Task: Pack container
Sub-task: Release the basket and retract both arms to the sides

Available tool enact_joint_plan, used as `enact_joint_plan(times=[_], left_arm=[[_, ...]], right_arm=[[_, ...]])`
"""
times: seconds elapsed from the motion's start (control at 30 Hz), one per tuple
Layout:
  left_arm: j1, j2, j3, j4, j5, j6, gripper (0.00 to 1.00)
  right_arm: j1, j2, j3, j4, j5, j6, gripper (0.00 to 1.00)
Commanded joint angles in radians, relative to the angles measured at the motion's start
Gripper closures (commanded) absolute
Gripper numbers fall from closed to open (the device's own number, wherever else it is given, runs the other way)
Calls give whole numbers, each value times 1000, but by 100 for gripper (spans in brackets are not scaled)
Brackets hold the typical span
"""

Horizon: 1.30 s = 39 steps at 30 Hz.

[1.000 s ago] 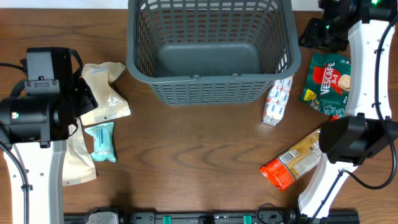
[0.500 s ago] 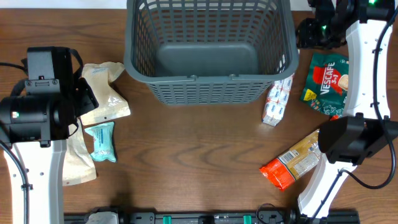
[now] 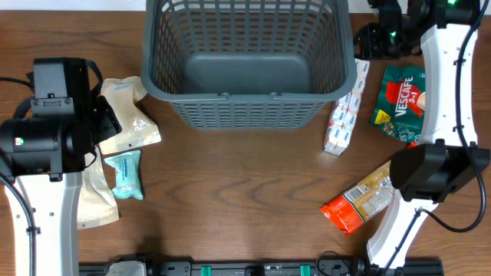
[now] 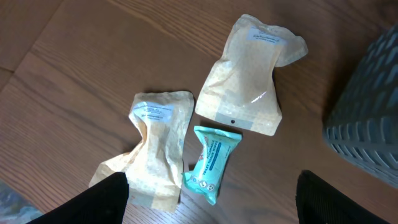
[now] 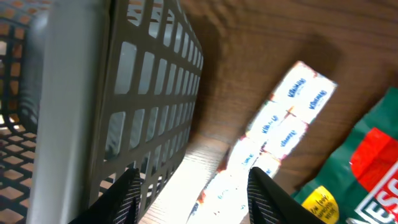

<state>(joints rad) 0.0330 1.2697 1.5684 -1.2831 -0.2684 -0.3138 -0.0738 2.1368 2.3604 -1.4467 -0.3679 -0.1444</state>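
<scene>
The container (image 3: 245,107) sits at the far middle of the table, empty, and every packet lies outside it. To its left the left claw (image 4: 211,200) hangs wide open and empty, right above the teal packet (image 4: 211,163). That packet's long axis runs roughly crosswise to the line between the two fingers, so the jaws would close across its narrow width with little turning. A tan pouch (image 4: 152,146) lies against the packet on the side away from the container, and could foul one finger. From this claw the container is off to the right, only its near-left corner showing in the wrist view. The right claw (image 5: 196,200) is raised beside the container's right wall, jaws partly apart and holding nothing. One finger (image 5: 127,196) is at the lattice; I cannot tell whether it touches. The sachet strip (image 5: 273,130) lies just right of the container. I judge the right arm better placed to pick next.
</scene>
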Motion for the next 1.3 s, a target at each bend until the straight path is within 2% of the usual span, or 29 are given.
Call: enact_joint_plan(times=[0.0, 0.2, 0.27, 0.3, 0.43, 0.47, 0.63, 0.8, 1.0, 1.1, 1.27], left_arm=[[6, 5, 18, -2, -1, 10, 24], [6, 5, 18, -2, -1, 14, 24], [6, 5, 18, -2, -1, 15, 24], [6, 5, 18, -2, -1, 15, 24], [6, 5, 18, -2, -1, 18, 24], [6, 5, 18, -2, -1, 18, 24], [6, 5, 18, -2, -1, 25, 24], [6, 5, 18, -3, -1, 25, 24], [6, 5, 18, -3, -1, 26, 24], [6, 5, 18, -2, -1, 48, 24], [13, 6, 18, 13, -1, 48, 24]], right_arm=[[24, 2, 0, -1, -60, -31, 59], [29, 2, 0, 0, -62, -44, 59], [29, 2, 0, 0, -60, -44, 55], [29, 2, 0, -1, -49, -43, 48], [29, 2, 0, -2, -43, -44, 7], [29, 2, 0, -1, -44, -44, 1], [19, 2, 0, 11, -21, -39, 1], [-22, 2, 0, 40, 74, 162, 1], [-84, 1, 10, 63, 156, 266, 1], [-101, -1, 56, 46, 256, 299, 1], [-102, -37, 252, -62, 439, 392, 1]])
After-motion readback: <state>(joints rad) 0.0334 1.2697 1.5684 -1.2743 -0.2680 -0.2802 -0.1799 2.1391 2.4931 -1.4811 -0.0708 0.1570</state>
